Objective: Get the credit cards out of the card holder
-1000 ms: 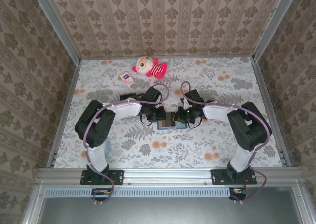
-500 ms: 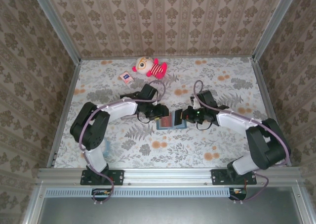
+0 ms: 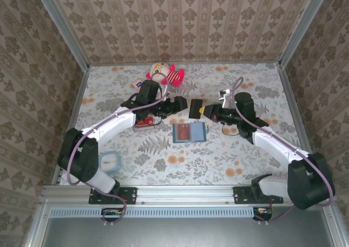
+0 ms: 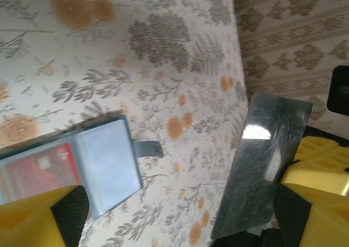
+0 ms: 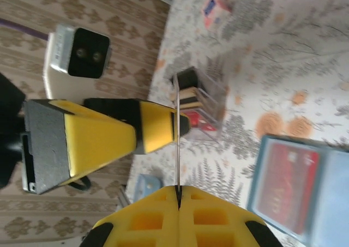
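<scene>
Table (image 3: pixel 245 154): floral-patterned top, walled on three sides.
Left gripper (image 4: pixel 178 211): fingers spread wide, released; one pad just beside the lower corner of the dark card, contact not certain.
Right gripper (image 5: pixel 178 188): fingers clenched on one edge of the dark card, card standing on edge between them.
Plush toy (image 3: pixel 162 72): pink and white, at the far edge.
Card holder (image 3: pixel 190 132): teal-blue, lying open and flat at mid-table, on the near side of both grippers and apart from them.
Rack (image 3: pixel 144 121): clear plastic, with red and black items in it, left of the holder, under the left arm.
Dark card (image 4: pixel 264 165): grey, glossy, held clear of the table between the two grippers, beyond the holder.
Red card (image 5: pixel 283 181): seated in the holder's left pocket.
Packet (image 3: pixel 139 84): white and red, just left of the plush toy.
</scene>
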Tool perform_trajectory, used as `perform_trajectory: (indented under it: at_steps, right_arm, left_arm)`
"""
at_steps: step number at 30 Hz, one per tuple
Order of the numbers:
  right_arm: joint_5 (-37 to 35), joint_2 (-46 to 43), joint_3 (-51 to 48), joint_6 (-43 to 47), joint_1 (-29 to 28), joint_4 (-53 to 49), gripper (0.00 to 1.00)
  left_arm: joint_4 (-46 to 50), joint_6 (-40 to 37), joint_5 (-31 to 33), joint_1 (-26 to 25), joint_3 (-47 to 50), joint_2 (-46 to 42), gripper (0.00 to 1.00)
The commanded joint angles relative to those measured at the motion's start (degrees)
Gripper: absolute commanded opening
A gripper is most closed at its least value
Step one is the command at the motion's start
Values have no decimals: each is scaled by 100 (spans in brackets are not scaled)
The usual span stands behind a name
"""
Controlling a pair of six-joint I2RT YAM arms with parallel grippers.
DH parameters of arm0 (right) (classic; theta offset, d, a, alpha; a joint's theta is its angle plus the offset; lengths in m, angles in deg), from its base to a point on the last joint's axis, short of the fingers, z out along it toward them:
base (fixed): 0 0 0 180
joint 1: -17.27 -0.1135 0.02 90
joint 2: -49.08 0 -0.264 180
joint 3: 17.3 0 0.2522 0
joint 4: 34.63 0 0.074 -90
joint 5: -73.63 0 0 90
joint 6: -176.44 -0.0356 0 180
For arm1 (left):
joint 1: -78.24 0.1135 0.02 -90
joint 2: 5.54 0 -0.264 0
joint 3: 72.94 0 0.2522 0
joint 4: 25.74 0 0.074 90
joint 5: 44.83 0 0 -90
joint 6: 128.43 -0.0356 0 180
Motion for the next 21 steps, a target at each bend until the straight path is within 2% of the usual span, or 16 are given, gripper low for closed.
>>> perform_trajectory:
  at_steps: [1,5,8,16,21]
  right_arm:
    - [570,55,297,-232,53,584,0]
    - [889,338,503,-469,82,942,0]
    - [1005,493,528,-726,77,1332,0]
    - [1126,583,547,-836,114,1454,0]
    - [1154,647,566,-855,142,1443,0]
  left_arm:
    - [-925,429,-400,9,300,-279,93]
    - [-1733,699,-577,-13,525,-434,91]
    - [-2177,860,-660,-21,639,-490,85]
    - [-3370,1414,-808,-26,837,-347,48]
    - [-3393,1388,-808,-22,866,-348,31]
